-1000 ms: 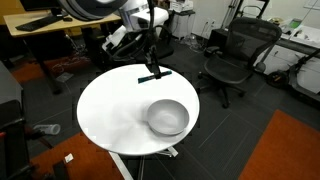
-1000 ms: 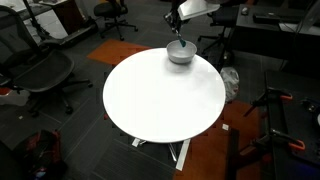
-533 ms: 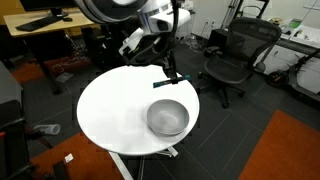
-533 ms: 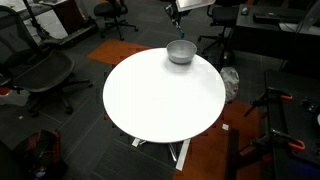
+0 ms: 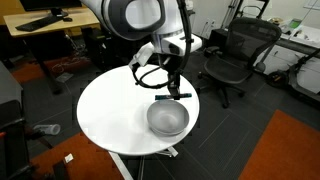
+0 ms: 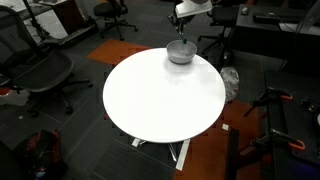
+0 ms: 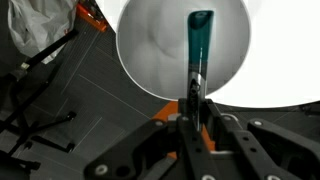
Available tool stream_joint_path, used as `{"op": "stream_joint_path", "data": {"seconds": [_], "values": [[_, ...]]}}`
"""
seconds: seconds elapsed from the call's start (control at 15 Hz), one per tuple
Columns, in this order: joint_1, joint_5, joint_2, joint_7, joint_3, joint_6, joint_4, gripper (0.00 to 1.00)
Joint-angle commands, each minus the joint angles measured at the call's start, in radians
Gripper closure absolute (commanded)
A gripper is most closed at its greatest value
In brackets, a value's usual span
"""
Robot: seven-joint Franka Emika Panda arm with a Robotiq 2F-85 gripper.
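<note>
The Panda arm (image 5: pixel 135 15) comes in from the far side in an exterior view, with its elbow high. It bends down through the wrist (image 5: pixel 172 47), so the gripper (image 5: pixel 170 88) points straight down. In the wrist view its fingers (image 7: pixel 184 112) are pinched tight on a slim teal marker (image 7: pixel 200 40).

- You have a round white table (image 5: pixel 100 115) before you.
- Black office chairs (image 5: pixel 232 55) stand nearby.
- Dark floor (image 6: pixel 60 150), orange carpet patch (image 5: pixel 290 150).
- Wooden desk (image 5: pixel 45 27) behind.
</note>
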Motion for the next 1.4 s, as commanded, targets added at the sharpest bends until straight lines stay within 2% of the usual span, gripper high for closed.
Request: {"op": "stream_joint_path", "data": {"seconds": [0.0,0.07,0.13,0.2,0.67,0.73,1.13,1.2,1.33], "values": [[-0.053,0.080,0.057,-0.071,0.037,-0.064,0.085,0.95],[-0.060,0.094,0.070,-0.077,0.039,-0.072,0.100,0.95],[-0.063,0.106,0.080,-0.083,0.039,-0.075,0.111,0.67],[-0.070,0.120,0.090,-0.093,0.044,-0.080,0.125,0.56],[-0.071,0.146,0.134,-0.095,0.043,-0.109,0.184,0.05],[-0.072,0.148,0.136,-0.096,0.044,-0.110,0.187,0.00],[-0.069,0.147,0.141,-0.100,0.042,-0.112,0.192,0.00],[-0.052,0.132,0.137,-0.067,0.023,-0.075,0.165,0.00],[-0.052,0.132,0.138,-0.067,0.023,-0.076,0.166,0.00]]}}
